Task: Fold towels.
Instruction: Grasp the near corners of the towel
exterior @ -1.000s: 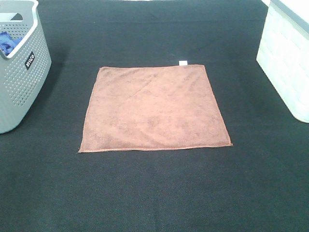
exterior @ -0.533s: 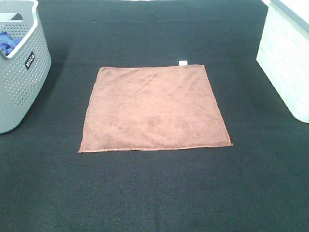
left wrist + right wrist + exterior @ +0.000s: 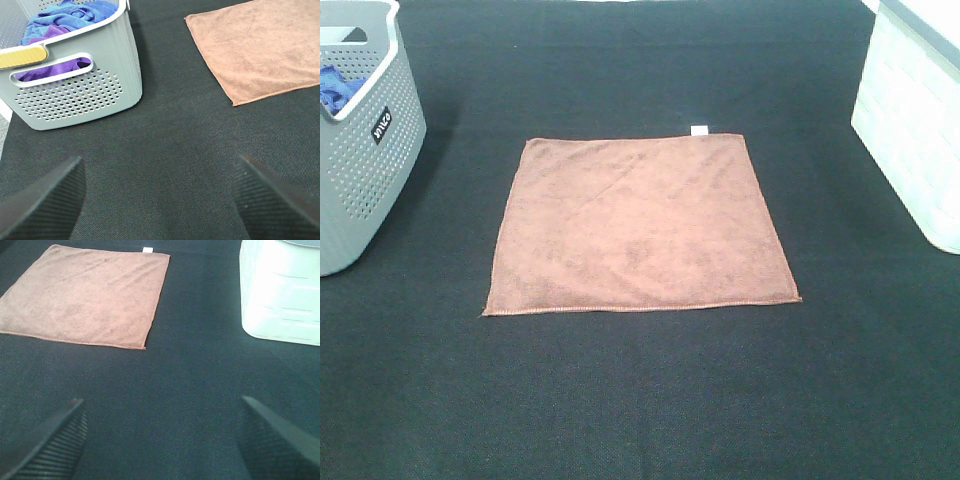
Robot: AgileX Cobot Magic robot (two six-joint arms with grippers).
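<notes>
A square reddish-brown towel point(image 3: 638, 225) lies flat and unfolded in the middle of the dark mat, with a small white tag point(image 3: 700, 130) on its far edge. The left wrist view catches the left part of the towel point(image 3: 260, 47); the right wrist view takes in nearly all of the towel point(image 3: 85, 295). Neither arm appears in the high view. My left gripper point(image 3: 160, 200) is open above bare mat, well short of the towel, with nothing between its fingers point(image 3: 45, 205). My right gripper point(image 3: 160, 440) is open too, over bare mat, empty.
A grey perforated basket point(image 3: 365, 150) stands at the left edge, holding blue and purple cloths point(image 3: 65, 15). A white bin point(image 3: 915, 120) stands at the right edge. The dark mat point(image 3: 640, 400) covers the whole table.
</notes>
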